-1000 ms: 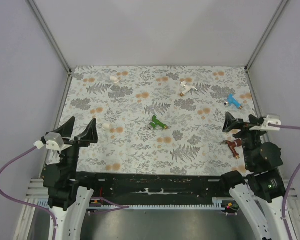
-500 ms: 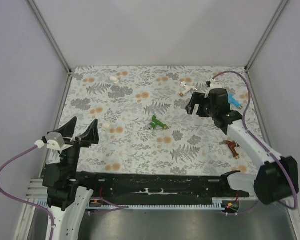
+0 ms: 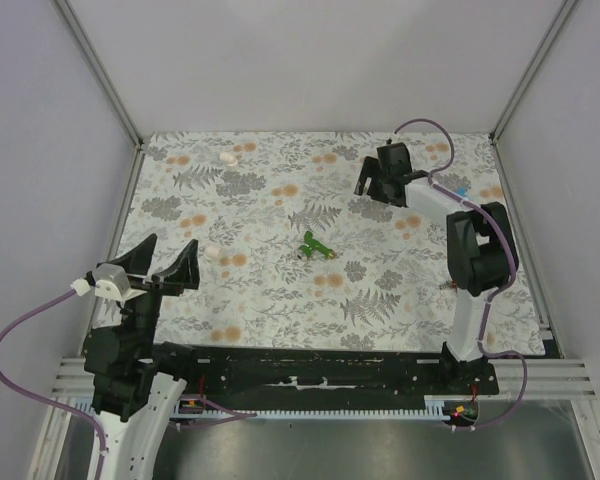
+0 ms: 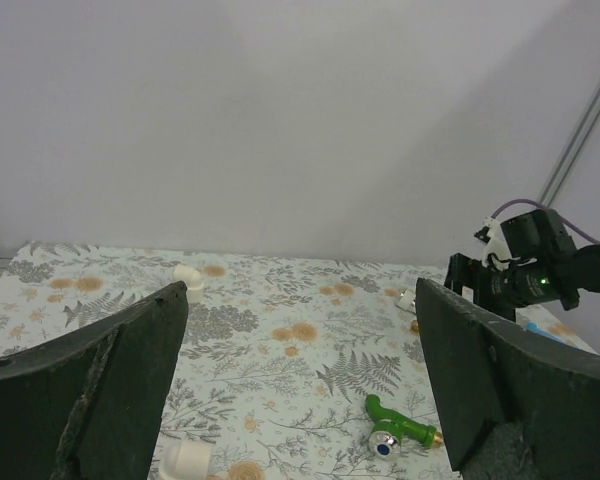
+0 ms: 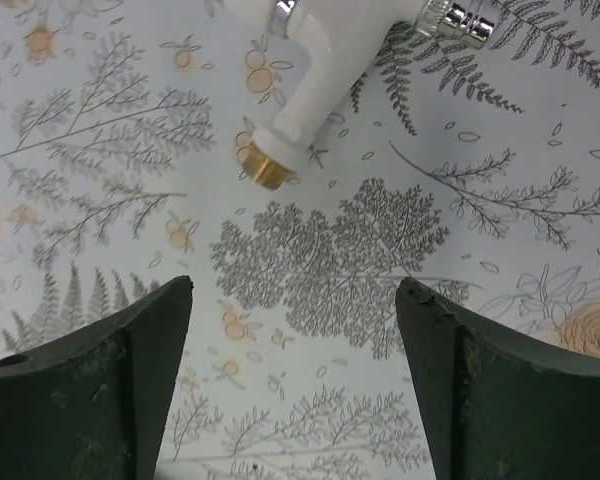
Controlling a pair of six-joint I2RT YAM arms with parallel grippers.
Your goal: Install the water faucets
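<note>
A flower-and-fern patterned tablecloth (image 3: 270, 300) is closed in by pale walls (image 3: 40, 150) on the left, right and far sides. Most of the cloth is open, above all the wide stretch between the two arms.

The right arm reaches long and bends inward toward the far edge, just right of the middle. The right gripper (image 3: 378, 180) hangs low over the cloth, close to the far edge, fingers spread wide with nothing between them. In its wrist view the white faucet (image 5: 325, 70) lies on the cloth just ahead of the fingertips, apart from them, its brass end pointing back toward the left finger.

The left arm is folded up over its base at the near left. The left gripper (image 3: 167, 247) is also spread and empty, raised above the near edge.

Three faucets can be counted:
- the white one
- a green one (image 3: 315, 245), well ahead and to the right of the left gripper
- what looks like a blue one (image 3: 461, 187), a sliver just right of the right arm

There are two stubby white pipe fittings, one (image 3: 213, 253) just ahead of the left gripper and one (image 3: 227, 157) far ahead by the far edge.
</note>
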